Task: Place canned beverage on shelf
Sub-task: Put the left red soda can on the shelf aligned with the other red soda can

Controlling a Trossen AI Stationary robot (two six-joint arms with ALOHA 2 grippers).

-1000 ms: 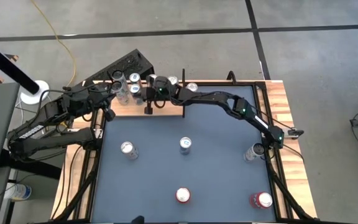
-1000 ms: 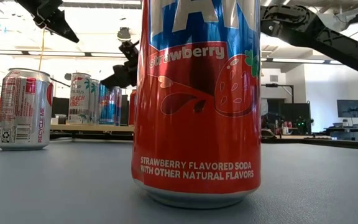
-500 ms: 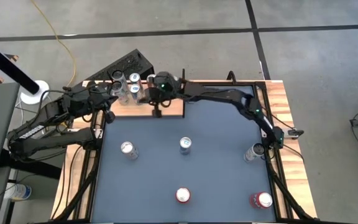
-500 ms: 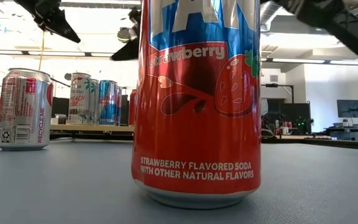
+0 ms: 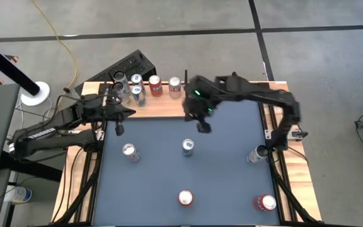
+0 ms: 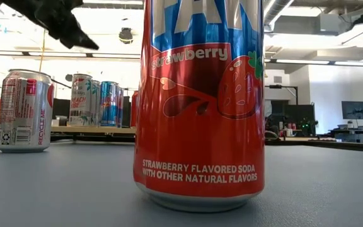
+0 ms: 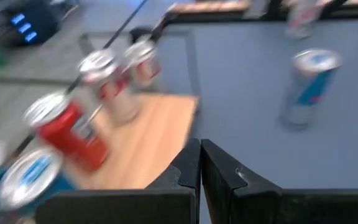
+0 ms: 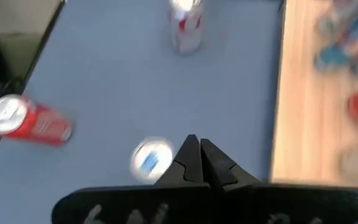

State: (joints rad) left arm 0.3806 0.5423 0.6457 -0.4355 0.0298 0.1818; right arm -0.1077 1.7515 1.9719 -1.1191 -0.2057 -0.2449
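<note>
High view: shelf [image 5: 159,107] at the far edge of the table [image 5: 225,183], six cans [image 5: 155,85] standing on it. Six cans left on the blue top, among them a blue can [image 5: 188,147] mid-table. My right gripper [image 5: 203,126] over the table just off the shelf, fingers together, empty. My left gripper [image 5: 118,129] at the shelf's left end, pinched, empty

Low view: strawberry soda can [image 6: 199,101] close up; shelf cans behind

Left wrist view: fingers [image 7: 185,165] meeting, nothing between

Right wrist view: fingers [image 8: 188,158] meeting above the blue can

Progress: I judge it partly done
</note>
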